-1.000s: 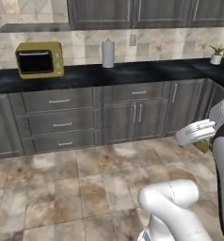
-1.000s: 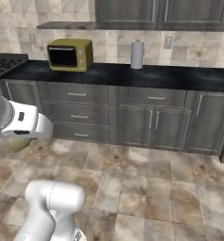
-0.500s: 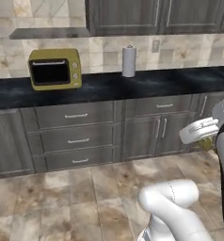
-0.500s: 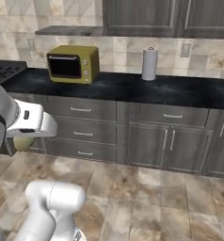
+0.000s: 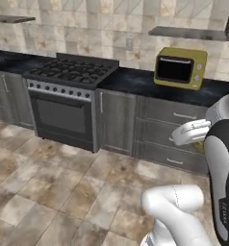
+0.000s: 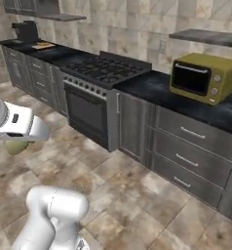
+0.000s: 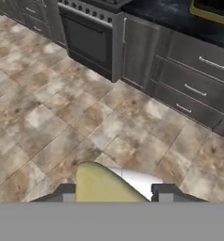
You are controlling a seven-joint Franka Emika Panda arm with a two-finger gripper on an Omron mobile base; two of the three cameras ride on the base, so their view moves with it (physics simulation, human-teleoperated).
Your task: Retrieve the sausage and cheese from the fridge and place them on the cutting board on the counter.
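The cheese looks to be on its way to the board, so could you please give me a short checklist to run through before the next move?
1. Cheese held between the jaws: ok, the yellow chunk sits between the fingertips in the hand view.
2. Cutting board located: ok, far down the counter beside the coffee machine.
3. Board within reach: not ok, it looks too far off.
4. Floor ahead free: ok.
5. Sausage already on the board: cannot tell, too small.

Yellow-green cheese (image 7: 104, 186), olive microwave (image 5: 179, 67)
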